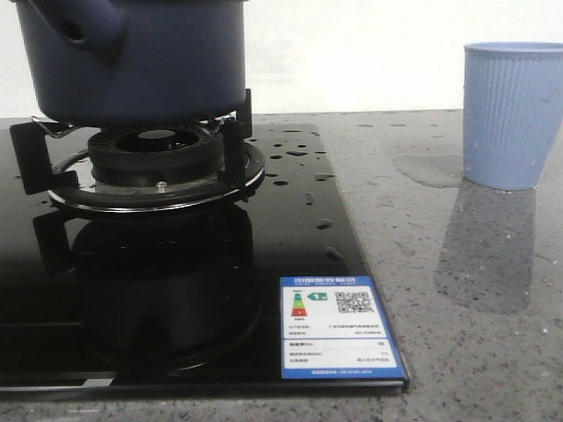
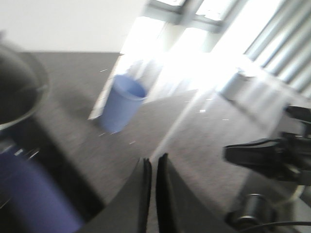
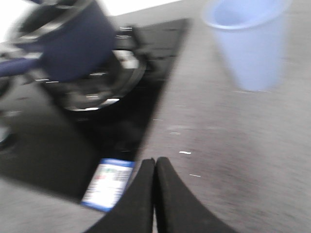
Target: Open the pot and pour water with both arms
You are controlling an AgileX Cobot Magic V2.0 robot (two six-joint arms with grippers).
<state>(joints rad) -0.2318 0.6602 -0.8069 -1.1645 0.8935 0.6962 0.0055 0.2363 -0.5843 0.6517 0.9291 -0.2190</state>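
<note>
- The grey speckled countertop point(image 1: 457, 352) filled the right and lower part of the front view.
- The black glass stove top point(image 1: 176, 299) lay on it, covering the left side from about 7 to 10 o'clock in that view.
- The dark navy-blue pot point(image 1: 149, 61) sat at 11 o'clock in the front view, resting on the burner's black pan supports point(image 1: 236, 132); its stub handle point(image 1: 84, 22) with a hole pointed toward the camera. In the right wrist view the pot point(image 3: 73, 43) showed blurred over the burner ring point(image 1: 158, 167).
- The light blue ribbed cup point(image 1: 513, 114) stood upright on the countertop at 2 o'clock, well apart from the pot.
- The left gripper point(image 2: 154, 167) had its two dark fingers nearly together with only a thin slit between them, holding nothing, over the countertop near the stove's edge.
- The right gripper point(image 3: 155, 167) had its fingers pressed together, empty, above the countertop just beside the stove.
- An energy label point(image 1: 339, 327) with a QR code sat on the stove's near right corner, at 5 o'clock.
- Water point(image 1: 431, 167) lay as a thin puddle touching the cup's base, and as glossy drops point(image 1: 295, 154) on the glass right of the burner.
</note>
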